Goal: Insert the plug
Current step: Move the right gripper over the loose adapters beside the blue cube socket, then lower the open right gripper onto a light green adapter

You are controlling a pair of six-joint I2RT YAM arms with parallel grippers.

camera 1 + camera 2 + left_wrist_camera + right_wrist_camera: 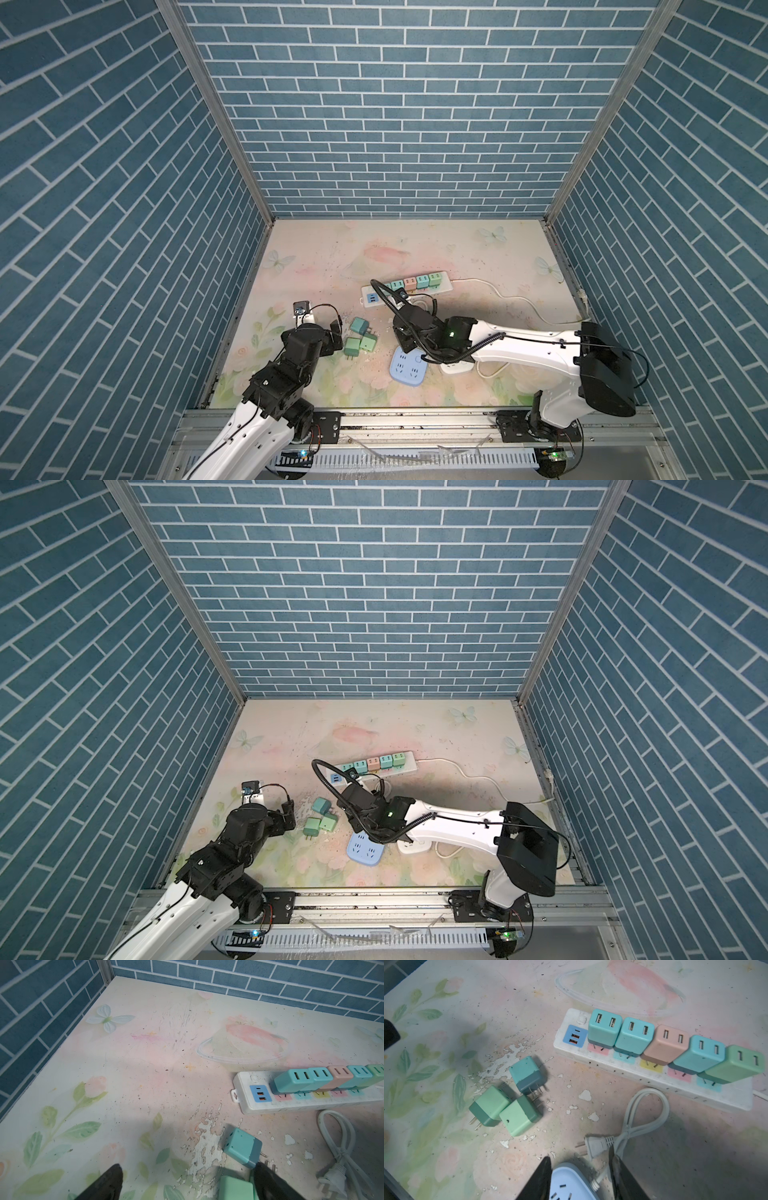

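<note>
Blue brick-patterned walls (399,124), pastel floral-and-butterfly counter (332,257), white power strip (716,1095), plugged-in adapters (664,1045) teal, peach and mint, loose adapters (527,1074) teal and mint, pale blue socket block (407,365), white plug (596,1147) and cord (645,1105).

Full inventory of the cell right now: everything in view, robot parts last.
power strip: 1, white, mid-table, cord to the right wall
plugged USB chargers: 5, three teal, one peach, one green, in a row on the strip
loose USB chargers: 3, one teal, two green, clustered in front of the strip
socket block: 1, pale blue, near the front edge
two-pin plug: 1, white, looped cord, lying beside the socket block
white block: 1, partly hidden, right of the socket block
table: 1, floral print
left gripper: 1, black, open, empty, beside the loose chargers
right gripper: 1, black, open, empty, over the socket block
</note>
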